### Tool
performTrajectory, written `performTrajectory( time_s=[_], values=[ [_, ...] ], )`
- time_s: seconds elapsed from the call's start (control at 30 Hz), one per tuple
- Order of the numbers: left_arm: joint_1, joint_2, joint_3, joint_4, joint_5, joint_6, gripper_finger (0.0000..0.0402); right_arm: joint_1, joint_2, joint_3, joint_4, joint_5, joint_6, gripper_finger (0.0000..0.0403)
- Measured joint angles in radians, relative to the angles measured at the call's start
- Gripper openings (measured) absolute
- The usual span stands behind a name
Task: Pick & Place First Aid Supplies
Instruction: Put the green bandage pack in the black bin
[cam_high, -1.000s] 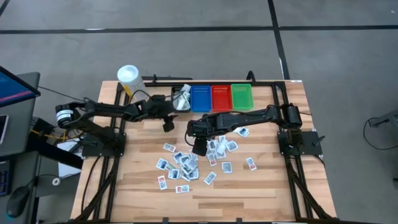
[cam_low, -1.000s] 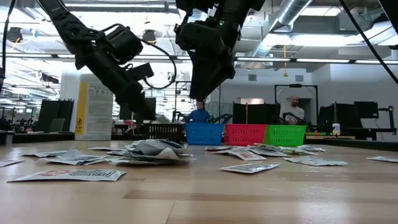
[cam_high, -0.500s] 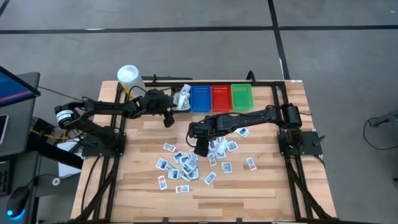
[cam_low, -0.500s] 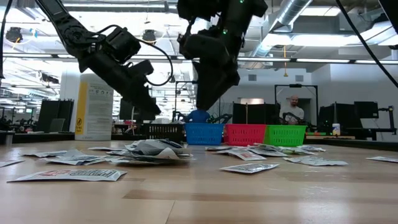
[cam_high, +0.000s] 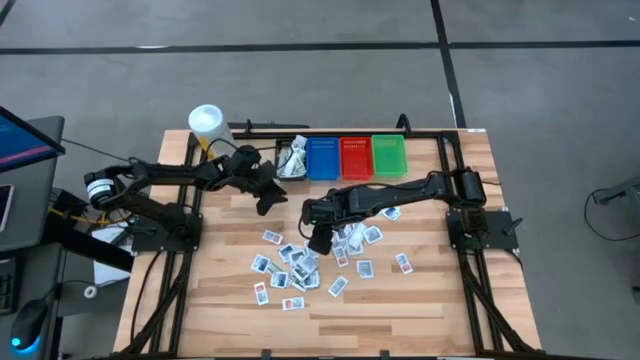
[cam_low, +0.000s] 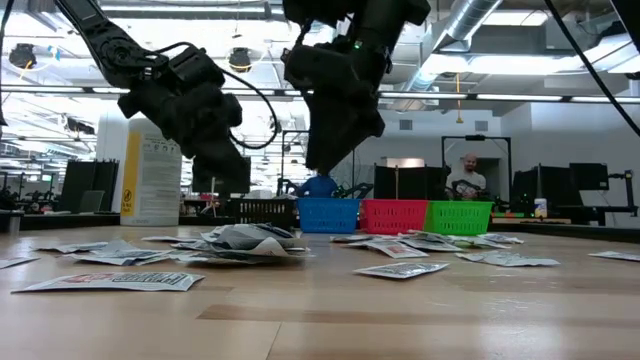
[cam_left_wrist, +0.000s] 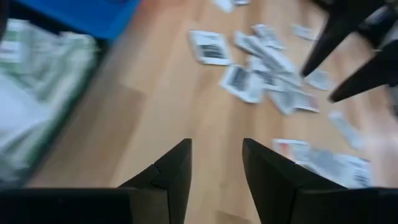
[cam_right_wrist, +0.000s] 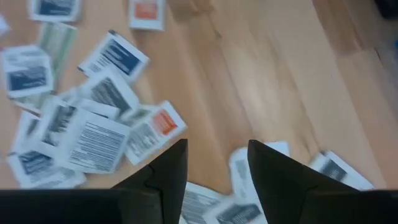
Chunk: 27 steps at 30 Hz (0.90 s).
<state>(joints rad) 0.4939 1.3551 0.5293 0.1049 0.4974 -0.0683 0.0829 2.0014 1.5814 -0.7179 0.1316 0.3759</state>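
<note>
Across the wooden table (cam_high: 430, 300) packets (cam_high: 300, 262) lie scattered; both pincers (cam_high: 268, 203) (cam_high: 318, 240) hover spread, empty.

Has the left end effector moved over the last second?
Yes. In the high view the left end effector went toward the black bin, then drew back toward the packets.

Packet (cam_right_wrist: 99, 140) print blurred, unreadable; black bin (cam_left_wrist: 25, 93) contents smeared; distant person (cam_low: 466, 178) tiny.

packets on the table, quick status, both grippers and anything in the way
Left gripper open, empty, near the black bin. Right gripper open, empty, above the packets. Packets loose on the table. Nothing blocking.
</note>
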Motion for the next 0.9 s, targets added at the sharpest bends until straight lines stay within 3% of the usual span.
performTrajectory(
  time_s=[0.13, 0.3, 0.57, 0.9],
  values=[
    [-0.006, -0.059, 0.0, -0.06, 0.071, -0.009, 0.0143, 0.025, 0.0, 0.0, 0.078, 0.0, 0.0, 0.0162],
    [-0.043, -0.167, 0.0, -0.119, 0.087, -0.009, 0.0143, 0.048, 0.0, 0.0, 0.13, 0.001, 0.0, 0.016],
    [-0.12, -0.325, -0.028, -0.132, 0.088, -0.027, 0.0143, 0.064, 0.0, 0.0, -0.069, 0.006, 0.166, 0.0143],
    [-0.175, -0.429, -0.162, -0.131, 0.083, -0.1, 0.0143, 0.186, 0.0, 0.0, -0.261, 0.042, 0.311, 0.0117]
  ],
)
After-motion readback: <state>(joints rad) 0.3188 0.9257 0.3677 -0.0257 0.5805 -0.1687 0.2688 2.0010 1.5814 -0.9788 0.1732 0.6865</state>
